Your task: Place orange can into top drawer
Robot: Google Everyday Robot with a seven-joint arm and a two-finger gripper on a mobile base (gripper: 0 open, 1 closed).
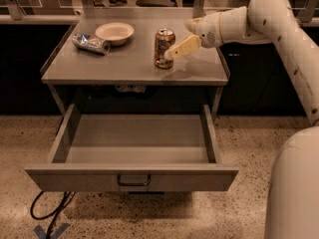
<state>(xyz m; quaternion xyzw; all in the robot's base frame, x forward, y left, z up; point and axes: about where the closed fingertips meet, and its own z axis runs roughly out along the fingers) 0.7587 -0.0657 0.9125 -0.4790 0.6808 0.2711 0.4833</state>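
The orange can (164,48) stands upright on the grey table top (124,66), right of the middle. My gripper (170,53) reaches in from the right on the white arm (269,19), and its tip is at the can's right side, level with the upper half. I cannot tell whether it touches the can. The top drawer (132,177) is pulled wide open under the table. Its flat front panel faces me, with a small dark handle (133,181), and nothing lies on its floor.
A crushed silver-blue can (90,43) and a pale bowl (114,32) sit at the table's back left. Dark cabinets flank the table. A black cable (50,210) loops on the speckled floor at lower left. My white body (294,188) fills the lower right.
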